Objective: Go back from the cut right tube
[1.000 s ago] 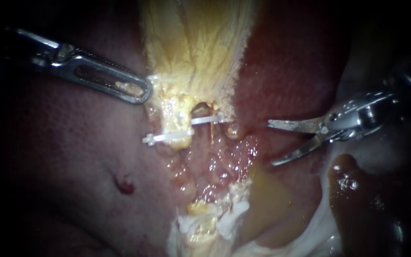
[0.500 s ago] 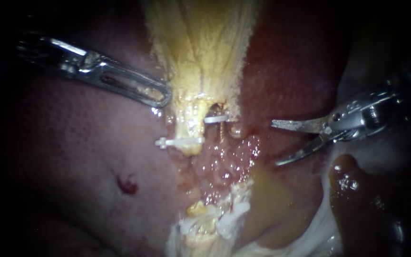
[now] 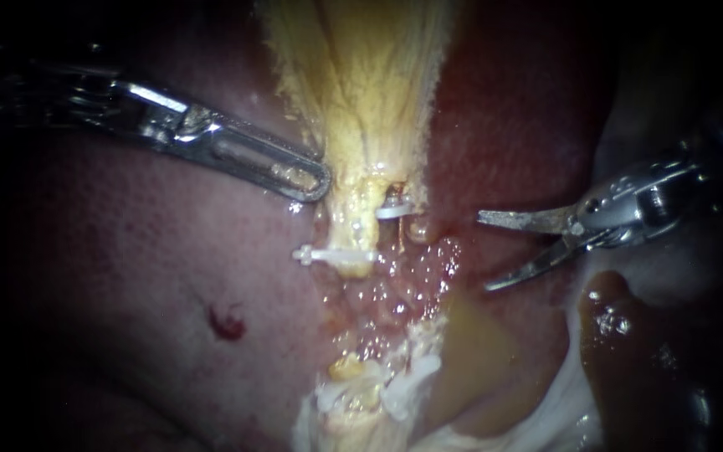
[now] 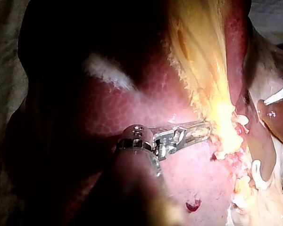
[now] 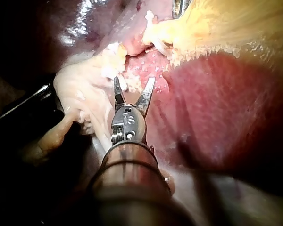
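The yellow gallbladder (image 3: 361, 84) narrows downward to two tube stumps. A long white clip (image 3: 336, 254) crosses the left one, and a short white clip (image 3: 393, 209) sits on the cut right tube. My left instrument (image 3: 315, 180) comes in from the upper left, its slotted jaws shut on the gallbladder's left edge just above the clips; the left wrist view shows those jaws (image 4: 200, 132) closed on yellow tissue. My right instrument (image 3: 483, 251) stands to the right of the cut tube, clear of it, blades open and holding nothing, as the right wrist view (image 5: 134, 87) also shows.
Dark red liver (image 3: 127, 276) lies on both sides, with a small red spot (image 3: 223, 322) on its left part. Raw glistening tissue (image 3: 395, 285) sits below the clips, yellow fluid (image 3: 470, 343) beside it, whitish shreds (image 3: 378, 393) lower down. A dark brown lobe (image 3: 629, 335) lies under the right instrument.
My left instrument has moved right, carrying the gallbladder's edge and both clips with it. My right instrument drew slightly back to the right at first, then stayed still with blades open.
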